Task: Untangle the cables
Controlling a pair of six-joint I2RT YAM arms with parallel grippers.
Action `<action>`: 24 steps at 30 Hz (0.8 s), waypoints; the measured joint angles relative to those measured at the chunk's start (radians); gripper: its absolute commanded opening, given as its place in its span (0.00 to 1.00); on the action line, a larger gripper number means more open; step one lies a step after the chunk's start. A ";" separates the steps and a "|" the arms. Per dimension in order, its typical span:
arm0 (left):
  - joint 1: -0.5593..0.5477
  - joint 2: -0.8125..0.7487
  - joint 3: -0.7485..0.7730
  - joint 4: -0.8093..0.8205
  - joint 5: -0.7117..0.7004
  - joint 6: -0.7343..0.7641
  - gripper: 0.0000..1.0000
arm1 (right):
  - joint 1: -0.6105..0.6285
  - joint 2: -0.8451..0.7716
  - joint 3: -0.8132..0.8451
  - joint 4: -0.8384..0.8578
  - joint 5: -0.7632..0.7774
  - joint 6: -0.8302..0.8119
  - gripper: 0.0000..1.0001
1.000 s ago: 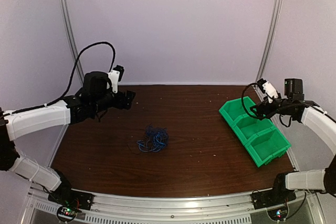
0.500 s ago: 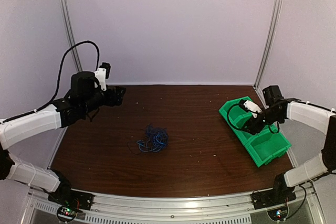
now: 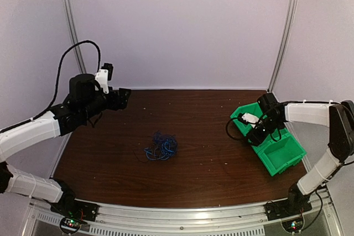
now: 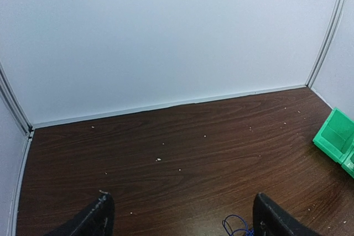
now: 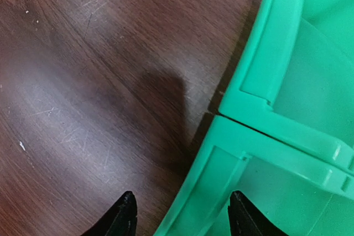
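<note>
I saw the cables (image 3: 161, 147) in a messy blue pile in the middle of the table (image 3: 210, 169). My left gripper (image 3: 124, 95) was wide open, far from them. My right gripper (image 5: 182, 214) was open too, over the edge of the green bins (image 3: 282, 156).

dark brown wood desk (image 3: 204, 131) with tiny pale specks. three green plastic bins (image 3: 283, 154) in a touching row on its right side, set at an angle. plain white wall (image 3: 177, 26) behind, metal post (image 3: 285, 31) at each back corner.
</note>
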 measured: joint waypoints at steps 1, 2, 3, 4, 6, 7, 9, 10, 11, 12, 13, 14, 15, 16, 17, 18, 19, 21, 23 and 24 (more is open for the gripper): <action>0.000 0.000 0.000 0.000 0.000 0.000 0.88 | 0.013 0.014 0.007 -0.001 0.015 0.002 0.52; 0.000 0.000 0.000 -0.001 0.001 0.000 0.88 | 0.024 0.026 0.013 -0.001 0.022 0.003 0.50; 0.000 0.000 0.000 -0.002 0.002 0.000 0.88 | 0.033 0.034 0.019 -0.002 0.027 0.003 0.48; 0.000 0.000 0.000 -0.002 0.004 0.000 0.88 | 0.042 0.043 0.026 -0.005 0.035 0.004 0.47; 0.000 -0.001 -0.001 -0.002 0.006 0.000 0.88 | 0.057 0.056 0.041 -0.011 0.048 0.004 0.43; 0.000 -0.001 -0.001 -0.002 0.006 0.000 0.88 | 0.065 0.062 0.047 -0.012 0.054 0.004 0.40; 0.000 -0.002 -0.001 -0.002 0.006 0.001 0.87 | 0.080 0.069 0.056 -0.014 0.060 0.000 0.37; 0.000 -0.003 -0.001 -0.002 0.006 0.001 0.88 | 0.087 0.071 0.058 -0.014 0.060 -0.005 0.34; 0.000 -0.003 -0.001 -0.002 0.006 0.002 0.88 | 0.096 0.073 0.059 -0.013 0.064 -0.008 0.32; 0.000 -0.004 -0.001 -0.002 0.006 0.002 0.88 | 0.106 0.076 0.061 -0.014 0.067 -0.009 0.29; 0.000 -0.004 -0.001 -0.002 0.007 0.002 0.88 | 0.117 0.081 0.066 -0.017 0.068 -0.012 0.28; 0.000 -0.004 -0.002 -0.002 0.007 0.003 0.87 | 0.127 0.089 0.074 -0.019 0.070 -0.019 0.27; 0.000 -0.003 -0.002 -0.002 0.008 0.003 0.87 | 0.140 0.102 0.090 -0.026 0.071 -0.017 0.27; 0.000 -0.003 -0.002 -0.002 0.009 0.003 0.87 | 0.151 0.114 0.106 -0.028 0.071 -0.020 0.26; 0.000 -0.003 -0.002 -0.002 0.011 0.003 0.87 | 0.161 0.127 0.121 -0.030 0.071 -0.022 0.26; 0.000 -0.003 -0.002 -0.002 0.014 0.003 0.87 | 0.174 0.144 0.140 -0.030 0.073 -0.025 0.26; 0.000 -0.002 -0.002 -0.002 0.014 0.003 0.87 | 0.186 0.162 0.160 -0.030 0.075 -0.029 0.25; 0.000 0.001 -0.002 -0.002 0.015 0.003 0.88 | 0.208 0.199 0.204 -0.031 0.080 -0.035 0.25; 0.000 0.006 -0.002 -0.002 0.015 0.003 0.87 | 0.228 0.241 0.256 -0.035 0.083 -0.040 0.25; 0.000 0.010 -0.002 -0.002 0.015 0.003 0.88 | 0.236 0.263 0.282 -0.034 0.084 -0.042 0.25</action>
